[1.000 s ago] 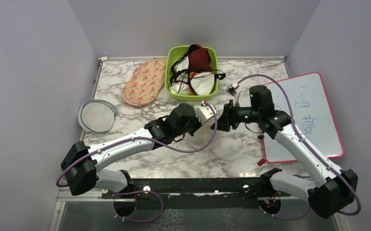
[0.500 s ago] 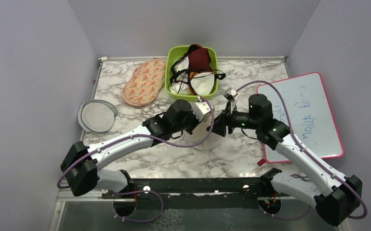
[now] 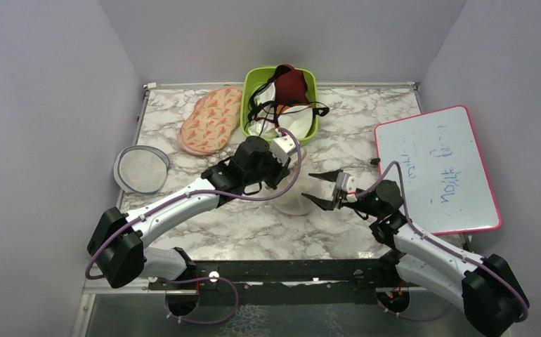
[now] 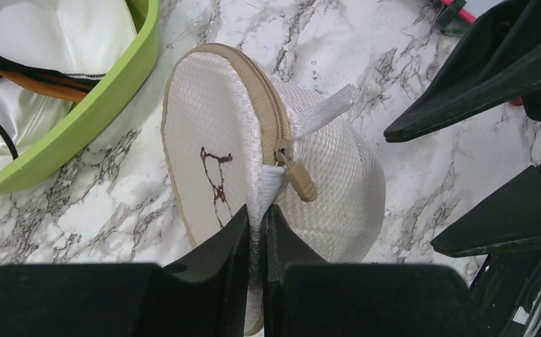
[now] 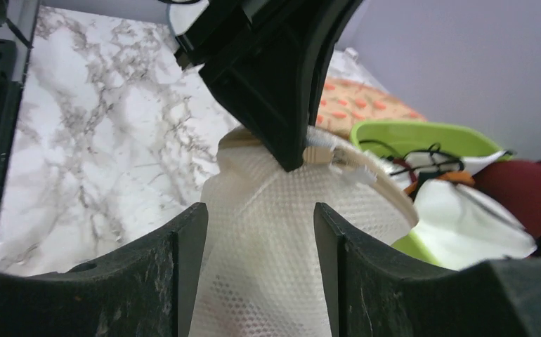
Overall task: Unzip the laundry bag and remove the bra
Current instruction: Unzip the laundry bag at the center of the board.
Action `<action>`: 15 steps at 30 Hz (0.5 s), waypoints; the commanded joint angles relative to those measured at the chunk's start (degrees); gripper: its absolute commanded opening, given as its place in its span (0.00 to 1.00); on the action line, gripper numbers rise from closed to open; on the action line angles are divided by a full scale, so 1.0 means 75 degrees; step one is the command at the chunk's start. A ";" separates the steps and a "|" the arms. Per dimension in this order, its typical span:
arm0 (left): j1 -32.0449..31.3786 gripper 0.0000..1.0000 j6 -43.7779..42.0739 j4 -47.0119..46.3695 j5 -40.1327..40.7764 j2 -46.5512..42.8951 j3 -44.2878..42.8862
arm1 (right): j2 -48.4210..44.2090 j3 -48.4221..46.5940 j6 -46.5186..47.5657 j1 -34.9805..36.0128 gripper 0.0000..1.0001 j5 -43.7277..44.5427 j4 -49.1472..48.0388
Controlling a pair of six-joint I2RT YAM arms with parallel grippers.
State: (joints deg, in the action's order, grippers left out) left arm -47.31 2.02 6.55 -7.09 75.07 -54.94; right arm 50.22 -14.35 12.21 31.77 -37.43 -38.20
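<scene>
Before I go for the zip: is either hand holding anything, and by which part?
The left hand is shut on the laundry bag, pinching its mesh edge beside the zip pull. The right hand is open, holding nothing.

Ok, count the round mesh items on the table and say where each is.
2. The laundry bag is at the table's centre, pinched by the left fingers; the flat grey-rimmed mesh disc lies at its left edge. More could hide in the green bin.

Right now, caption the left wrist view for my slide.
Left gripper pinches the round cream-white mesh laundry bag beside its tan zip pull; right gripper open alongside.
</scene>
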 commanded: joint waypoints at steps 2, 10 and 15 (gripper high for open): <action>0.0088 0.00 0.0391 -0.0150 -0.0387 -0.0005 -0.0304 | 0.0228 -0.0136 0.1972 0.0416 0.55 0.0353 -0.1729; 0.0210 0.00 0.0593 -0.0100 -0.0552 0.0119 -0.0380 | 0.1009 -0.0751 0.3170 0.0626 0.40 0.0696 -0.1418; 0.0261 0.00 0.0612 -0.0107 -0.0594 0.0157 -0.0363 | 0.1553 -0.0886 0.3575 0.0639 0.37 0.0649 -0.1661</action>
State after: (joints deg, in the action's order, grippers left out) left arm -45.80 5.65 6.74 -9.74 75.90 -55.90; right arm 59.59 -19.40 34.02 36.05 -33.76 -48.10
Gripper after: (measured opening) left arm 0.020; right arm 0.372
